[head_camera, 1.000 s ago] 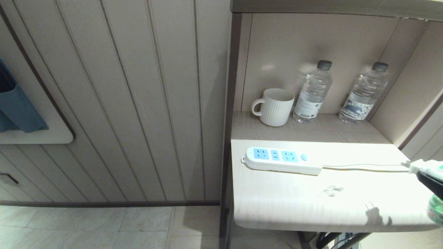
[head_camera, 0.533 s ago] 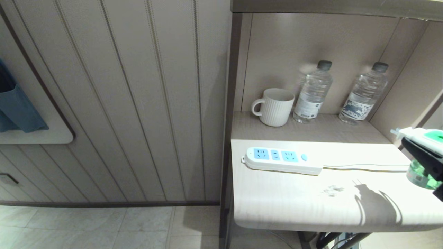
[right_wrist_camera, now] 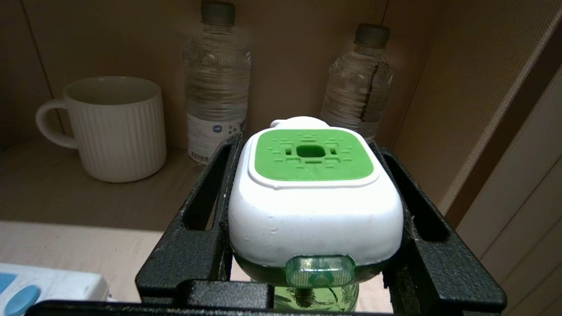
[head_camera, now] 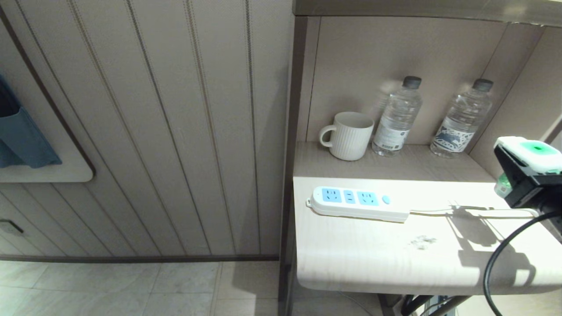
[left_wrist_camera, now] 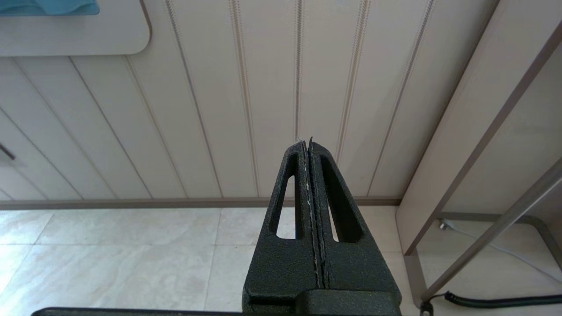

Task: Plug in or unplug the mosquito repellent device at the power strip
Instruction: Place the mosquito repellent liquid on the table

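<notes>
The mosquito repellent device [head_camera: 533, 153] has a white head with a green top and a green bottle below. It hangs upright above the right end of the tabletop [head_camera: 373, 259], with my right gripper [head_camera: 522, 163] shut on it. In the right wrist view the black fingers [right_wrist_camera: 210, 193] clamp both sides of the device's [right_wrist_camera: 314, 206] white head. The power strip [head_camera: 358, 202] lies flat on the table well to the left of the device, with nothing in its blue sockets, and its white cord [head_camera: 461, 212] runs right. My left gripper [left_wrist_camera: 306, 142] is shut, empty, and parked low over the floor.
A white ribbed mug [head_camera: 349, 135] and two clear water bottles [head_camera: 397, 116] [head_camera: 463, 116] stand at the back of the niche. The niche's right side wall [head_camera: 522, 101] is close beside the held device. My arm's black cable [head_camera: 496, 259] loops over the table's right front.
My right gripper has risen and come in from the right edge with the device. The device has turned, so its prongs no longer point left.
</notes>
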You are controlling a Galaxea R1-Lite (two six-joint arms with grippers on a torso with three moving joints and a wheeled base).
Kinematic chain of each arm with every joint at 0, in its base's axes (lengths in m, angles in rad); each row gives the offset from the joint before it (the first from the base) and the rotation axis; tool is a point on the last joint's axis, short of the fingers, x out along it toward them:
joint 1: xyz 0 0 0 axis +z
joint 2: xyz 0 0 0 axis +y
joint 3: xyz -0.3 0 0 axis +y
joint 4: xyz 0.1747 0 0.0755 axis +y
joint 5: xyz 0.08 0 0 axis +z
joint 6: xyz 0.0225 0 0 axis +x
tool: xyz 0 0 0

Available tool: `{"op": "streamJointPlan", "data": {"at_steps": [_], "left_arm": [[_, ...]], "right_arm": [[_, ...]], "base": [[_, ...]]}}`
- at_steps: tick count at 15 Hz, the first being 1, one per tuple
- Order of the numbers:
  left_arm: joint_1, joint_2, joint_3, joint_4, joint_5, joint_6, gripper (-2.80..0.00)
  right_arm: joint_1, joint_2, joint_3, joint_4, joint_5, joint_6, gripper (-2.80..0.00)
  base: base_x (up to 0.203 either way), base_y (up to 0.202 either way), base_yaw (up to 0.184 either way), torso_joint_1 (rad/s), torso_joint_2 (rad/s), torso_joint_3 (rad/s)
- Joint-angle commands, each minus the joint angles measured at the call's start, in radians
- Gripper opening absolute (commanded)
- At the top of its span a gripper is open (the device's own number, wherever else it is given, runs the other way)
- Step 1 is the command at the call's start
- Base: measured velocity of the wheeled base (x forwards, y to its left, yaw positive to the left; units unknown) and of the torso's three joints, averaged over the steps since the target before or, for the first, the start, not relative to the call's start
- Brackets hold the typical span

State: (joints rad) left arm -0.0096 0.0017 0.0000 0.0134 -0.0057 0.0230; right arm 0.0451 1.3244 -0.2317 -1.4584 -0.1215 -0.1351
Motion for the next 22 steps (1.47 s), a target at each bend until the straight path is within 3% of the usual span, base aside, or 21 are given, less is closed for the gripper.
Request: {"op": "streamJointPlan", "data": {"at_steps": [1, 9, 16, 22], "left_arm": [[-0.001, 0.001, 0.000, 0.000, 0.000, 0.000, -2.80], [0.000, 0.001, 0.000, 0.000, 0.000, 0.000, -2.80], [0.000, 0.001, 0.000, 0.000, 0.000, 0.000, -2.80], [0.000, 0.001, 0.000, 0.000, 0.000, 0.000, -2.80]], "right_arm": [[0.009, 0.146, -0.009, -0.095, -0.029, -0.001, -2.80], [0.010, 0.268, -0.142, -0.112, -0.105, 0.005, -2.80], [0.020, 0.357, -0.161, -0.111, -0.132, 0.009, -2.80], [0.000, 0.474, -0.266, -0.111, -0.147, 0.004, -2.80]], "base": [[0.000, 0.000, 0.000, 0.000, 0.00, 0.000], [0.000, 0.000, 0.000, 0.000, 0.00, 0.000], [0.000, 0.000, 0.000, 0.000, 0.00, 0.000], [0.000, 0.000, 0.000, 0.000, 0.00, 0.000]]}}
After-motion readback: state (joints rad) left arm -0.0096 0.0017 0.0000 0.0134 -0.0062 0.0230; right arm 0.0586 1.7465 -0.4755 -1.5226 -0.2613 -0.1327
